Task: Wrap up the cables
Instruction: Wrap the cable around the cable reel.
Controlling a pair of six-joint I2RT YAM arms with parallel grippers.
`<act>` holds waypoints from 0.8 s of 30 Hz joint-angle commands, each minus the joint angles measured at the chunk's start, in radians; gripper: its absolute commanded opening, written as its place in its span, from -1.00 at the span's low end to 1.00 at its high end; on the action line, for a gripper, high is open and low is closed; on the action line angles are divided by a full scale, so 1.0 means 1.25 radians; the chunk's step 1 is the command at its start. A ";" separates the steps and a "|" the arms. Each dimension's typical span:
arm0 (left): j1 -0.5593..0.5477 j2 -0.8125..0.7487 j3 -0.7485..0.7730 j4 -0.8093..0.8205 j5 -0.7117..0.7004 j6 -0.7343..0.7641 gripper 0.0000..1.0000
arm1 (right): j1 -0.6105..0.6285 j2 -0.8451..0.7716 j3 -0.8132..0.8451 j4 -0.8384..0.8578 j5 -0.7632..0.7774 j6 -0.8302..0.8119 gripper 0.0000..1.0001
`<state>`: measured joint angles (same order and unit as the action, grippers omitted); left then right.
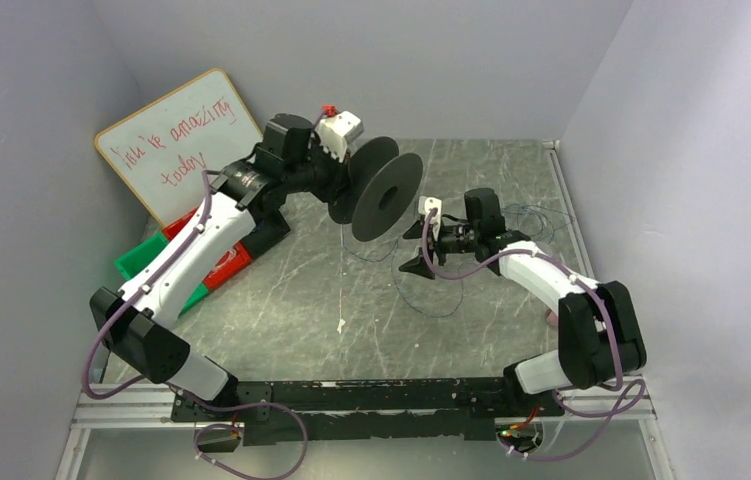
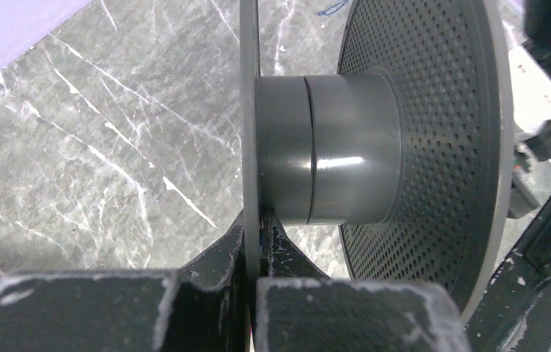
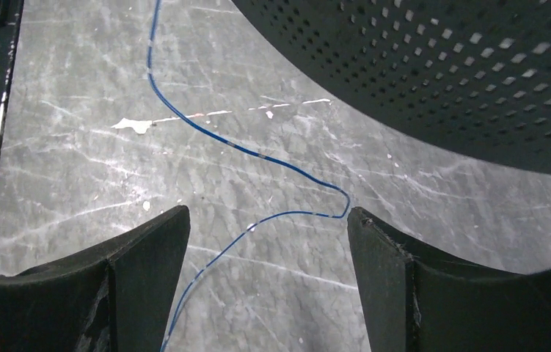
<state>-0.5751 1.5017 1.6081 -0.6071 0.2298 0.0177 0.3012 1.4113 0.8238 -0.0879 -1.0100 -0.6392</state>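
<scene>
Grey marble-patterned tabletop (image 1: 281, 290) fills our view between pale walls. We see the left gripper (image 2: 260, 233) clamped tight on the thin solid flange of a dark grey plastic spool (image 2: 345, 147), which it holds on edge with the hub roughly level. The spool's other flange is perforated. Our right gripper (image 3: 268, 220) hangs low beside that perforated flange, jaws spread wide and gripping nothing. Beneath it the very thin blue wire (image 3: 261, 155) lies on the marble, snaking between the two fingers, with fainter loops trailing toward the right wall.
</scene>
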 commanded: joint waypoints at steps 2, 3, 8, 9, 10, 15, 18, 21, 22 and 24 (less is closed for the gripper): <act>0.034 -0.068 0.059 0.043 0.131 -0.054 -0.95 | 0.023 0.004 -0.039 0.260 0.012 0.108 0.66; 0.038 -0.069 0.059 0.043 0.144 -0.059 -0.95 | 0.026 0.007 -0.044 0.281 0.016 0.111 0.67; 0.062 -0.073 0.065 0.042 0.210 -0.079 -0.95 | 0.031 0.050 -0.036 0.355 0.028 0.148 0.68; 0.066 -0.074 0.068 0.040 0.222 -0.082 -0.95 | 0.032 0.060 -0.030 0.366 0.026 0.154 0.68; 0.070 -0.074 0.072 0.039 0.233 -0.087 -0.95 | 0.033 0.070 -0.023 0.371 0.023 0.156 0.68; 0.090 -0.077 0.090 0.033 0.258 -0.105 -0.95 | 0.041 0.120 -0.001 0.369 -0.027 0.165 0.14; 0.102 -0.085 0.092 0.033 0.242 -0.103 -0.95 | 0.031 0.125 0.012 0.295 -0.086 0.152 -1.00; 0.109 -0.102 0.078 0.030 0.206 -0.077 -0.95 | -0.017 0.122 0.031 0.250 -0.119 0.201 -1.00; 0.110 -0.109 0.070 0.028 0.197 -0.066 -0.95 | -0.040 0.123 0.042 0.241 -0.118 0.233 -1.00; 0.113 -0.125 0.051 0.019 0.195 -0.042 -0.95 | -0.089 0.136 0.079 0.206 -0.110 0.296 -1.00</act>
<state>-0.4400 1.4361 1.6604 -0.6205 0.4679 -0.0673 0.2920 1.5764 0.8238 0.2310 -1.0908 -0.3992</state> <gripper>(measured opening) 0.059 0.015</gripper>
